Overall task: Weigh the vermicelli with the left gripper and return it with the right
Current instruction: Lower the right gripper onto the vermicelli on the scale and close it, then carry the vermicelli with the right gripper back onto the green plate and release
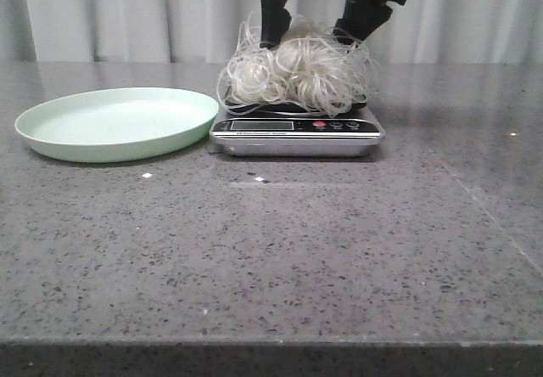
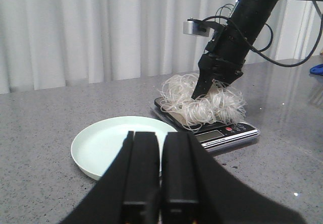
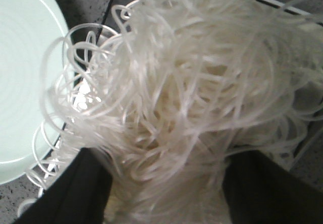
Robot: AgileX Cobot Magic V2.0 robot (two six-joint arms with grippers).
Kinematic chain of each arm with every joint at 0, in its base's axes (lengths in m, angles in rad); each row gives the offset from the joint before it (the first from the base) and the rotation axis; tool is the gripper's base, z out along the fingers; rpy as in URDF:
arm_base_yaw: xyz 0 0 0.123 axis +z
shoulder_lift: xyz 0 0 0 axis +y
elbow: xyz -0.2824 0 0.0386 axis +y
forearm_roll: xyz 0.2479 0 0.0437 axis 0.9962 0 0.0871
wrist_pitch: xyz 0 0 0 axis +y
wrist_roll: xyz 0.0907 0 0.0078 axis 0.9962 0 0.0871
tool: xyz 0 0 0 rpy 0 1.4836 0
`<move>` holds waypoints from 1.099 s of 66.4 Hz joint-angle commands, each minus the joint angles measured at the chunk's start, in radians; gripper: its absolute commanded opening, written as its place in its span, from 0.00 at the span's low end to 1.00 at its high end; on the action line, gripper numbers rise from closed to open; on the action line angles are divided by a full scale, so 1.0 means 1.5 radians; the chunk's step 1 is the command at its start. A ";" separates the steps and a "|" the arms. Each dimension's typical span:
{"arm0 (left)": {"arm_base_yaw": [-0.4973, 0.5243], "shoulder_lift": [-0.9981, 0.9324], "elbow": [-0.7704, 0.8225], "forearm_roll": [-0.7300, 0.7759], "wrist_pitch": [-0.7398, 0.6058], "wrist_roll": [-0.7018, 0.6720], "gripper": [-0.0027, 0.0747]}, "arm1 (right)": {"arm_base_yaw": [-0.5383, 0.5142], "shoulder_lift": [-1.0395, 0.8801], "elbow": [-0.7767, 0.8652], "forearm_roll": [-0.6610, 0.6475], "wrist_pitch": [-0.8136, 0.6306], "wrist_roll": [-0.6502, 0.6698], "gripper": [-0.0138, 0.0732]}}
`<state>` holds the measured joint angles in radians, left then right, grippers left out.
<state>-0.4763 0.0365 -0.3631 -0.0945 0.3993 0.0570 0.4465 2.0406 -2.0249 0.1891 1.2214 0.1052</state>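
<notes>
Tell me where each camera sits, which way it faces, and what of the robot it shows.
Front view: faces forward over the table; sees the plate, the scale bearing the vermicelli, and the right claw straddling it.
Left wrist view: low, on the near side of the plate; its own left claw shut, the right arm over the scale.
Right wrist view: right above the vermicelli; own fingers flank it.
Shared: all three show vermicelli and plate.
</notes>
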 commanded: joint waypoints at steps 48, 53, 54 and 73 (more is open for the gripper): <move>0.001 0.008 -0.016 -0.006 -0.060 0.000 0.20 | 0.148 0.013 -0.308 0.024 -0.010 -0.044 0.32; 0.001 0.008 -0.016 -0.006 -0.060 0.000 0.20 | 0.159 0.041 -0.308 0.024 -0.018 -0.048 0.32; 0.001 0.008 -0.016 -0.006 -0.060 0.000 0.20 | 0.161 0.043 -0.308 0.024 -0.020 -0.048 0.33; 0.001 0.008 -0.016 -0.006 -0.060 0.000 0.20 | 0.163 0.096 -0.308 0.035 -0.001 -0.047 0.84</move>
<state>-0.4763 0.0365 -0.3631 -0.0945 0.3924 0.0574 0.6961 2.2542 -2.4530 0.2206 1.2655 0.0485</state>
